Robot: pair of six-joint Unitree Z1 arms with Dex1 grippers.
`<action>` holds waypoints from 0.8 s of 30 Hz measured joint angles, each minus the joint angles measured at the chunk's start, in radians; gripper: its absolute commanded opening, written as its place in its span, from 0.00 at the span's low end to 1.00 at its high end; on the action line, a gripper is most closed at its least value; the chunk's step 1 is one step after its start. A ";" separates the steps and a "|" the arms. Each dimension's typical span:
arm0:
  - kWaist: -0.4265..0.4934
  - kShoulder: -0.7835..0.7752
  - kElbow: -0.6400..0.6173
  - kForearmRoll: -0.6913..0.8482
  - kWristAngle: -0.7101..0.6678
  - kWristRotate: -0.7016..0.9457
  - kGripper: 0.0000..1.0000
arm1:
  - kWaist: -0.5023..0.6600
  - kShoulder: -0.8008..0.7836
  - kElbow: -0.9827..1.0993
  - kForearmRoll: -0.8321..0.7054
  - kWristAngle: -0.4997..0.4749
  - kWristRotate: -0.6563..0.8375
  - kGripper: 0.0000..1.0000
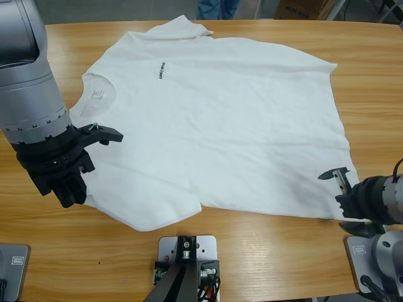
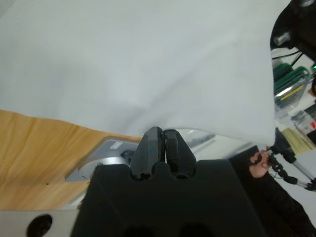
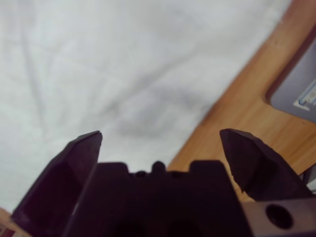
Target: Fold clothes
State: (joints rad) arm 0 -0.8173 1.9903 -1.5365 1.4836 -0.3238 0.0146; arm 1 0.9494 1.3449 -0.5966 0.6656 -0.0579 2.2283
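A robotics lab: rig-mounted arms, wooden table (image 1: pixel 264 251), tripod (image 2: pixel 291 160).

We see a long wooden table (image 1: pixel 264 251) with a pale, streaked grain filling most of the high view; behind its far edge we make out a cardboard box (image 1: pixel 301 9) and something blue (image 1: pixel 217 8); in the left wrist view, a person's hand (image 2: pixel 258 164) shows beside a dark sleeve (image 2: pixel 279 197).
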 measured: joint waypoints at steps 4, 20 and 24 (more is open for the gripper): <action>0.000 0.000 0.004 0.000 0.000 0.000 0.00 | 0.073 0.001 0.054 -0.038 -0.015 0.076 0.81; 0.000 -0.001 0.043 0.000 0.002 0.000 0.00 | 0.101 0.045 0.132 -0.127 -0.046 0.087 0.48; 0.000 -0.001 0.052 0.000 0.005 0.000 0.00 | 0.101 0.057 0.136 -0.145 -0.046 0.087 0.38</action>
State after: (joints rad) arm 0 -0.8173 1.9895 -1.4850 1.4838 -0.3189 0.0149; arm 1 1.0506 1.4023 -0.4607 0.5211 -0.1040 2.3154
